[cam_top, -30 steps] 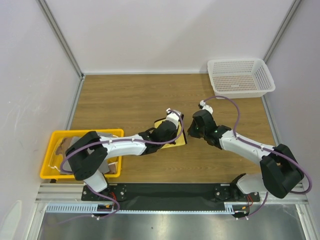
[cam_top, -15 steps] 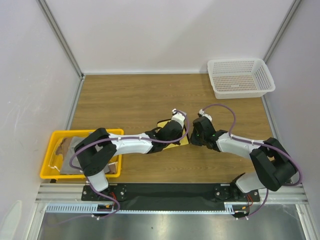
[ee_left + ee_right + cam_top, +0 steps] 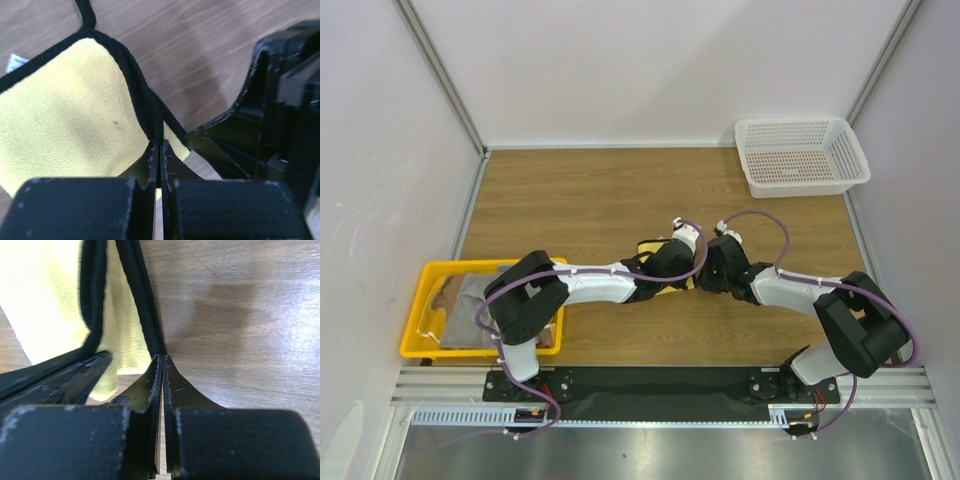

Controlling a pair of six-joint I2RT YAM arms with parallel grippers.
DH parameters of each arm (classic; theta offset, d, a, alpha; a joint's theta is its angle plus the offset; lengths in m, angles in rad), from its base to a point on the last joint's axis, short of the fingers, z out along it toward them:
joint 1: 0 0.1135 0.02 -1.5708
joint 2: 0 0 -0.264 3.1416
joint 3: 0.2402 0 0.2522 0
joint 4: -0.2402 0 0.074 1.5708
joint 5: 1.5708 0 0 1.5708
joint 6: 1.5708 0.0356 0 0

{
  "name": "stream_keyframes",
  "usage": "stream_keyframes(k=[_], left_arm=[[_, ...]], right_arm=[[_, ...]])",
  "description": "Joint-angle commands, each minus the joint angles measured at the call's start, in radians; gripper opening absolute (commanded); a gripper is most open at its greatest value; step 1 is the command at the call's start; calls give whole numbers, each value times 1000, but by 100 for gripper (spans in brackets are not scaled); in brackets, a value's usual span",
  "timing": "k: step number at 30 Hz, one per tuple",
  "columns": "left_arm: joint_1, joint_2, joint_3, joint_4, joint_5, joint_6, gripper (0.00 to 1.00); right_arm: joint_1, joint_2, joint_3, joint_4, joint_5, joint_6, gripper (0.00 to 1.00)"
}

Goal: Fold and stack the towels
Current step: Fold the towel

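Note:
The plain yellow towel [image 3: 70, 110], edged in black, lies on the table mid-scene, mostly hidden under my left arm in the top view [image 3: 649, 246]. My left gripper [image 3: 159, 145] is shut on its black edge near a corner. My right gripper [image 3: 161, 359] is shut on the black edge [image 3: 142, 305] right beside it. The two grippers nearly touch [image 3: 698, 266]. The grey towel [image 3: 478, 305] lies crumpled in the yellow tray [image 3: 420, 270]. A brown-patterned towel [image 3: 445, 297] shows at the tray's left.
A white mesh basket [image 3: 800, 155] stands at the back right corner. The yellow tray sits at the table's front left beside my left arm's base. White walls close the table on three sides.
My left gripper moved right and my right gripper moved down, so they now meet. Less of the yellow towel shows under the left arm than before.

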Motion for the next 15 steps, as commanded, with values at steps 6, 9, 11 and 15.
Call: stream_keyframes(k=[6,9,11,15], left_arm=[[-7,24,47,-19,4,-28,13],[-7,-1,50,-21,4,-26,51],[-6,-32,53,-25,2,-28,67],[8,-96,76,-64,-18,-28,88]], right_arm=[[2,-27,-4,-2,-7,13,0],[-1,-56,11,-31,-18,5,0],[-9,-86,25,-73,-16,-6,0],[-31,-155,65,-157,-10,-27,0]])
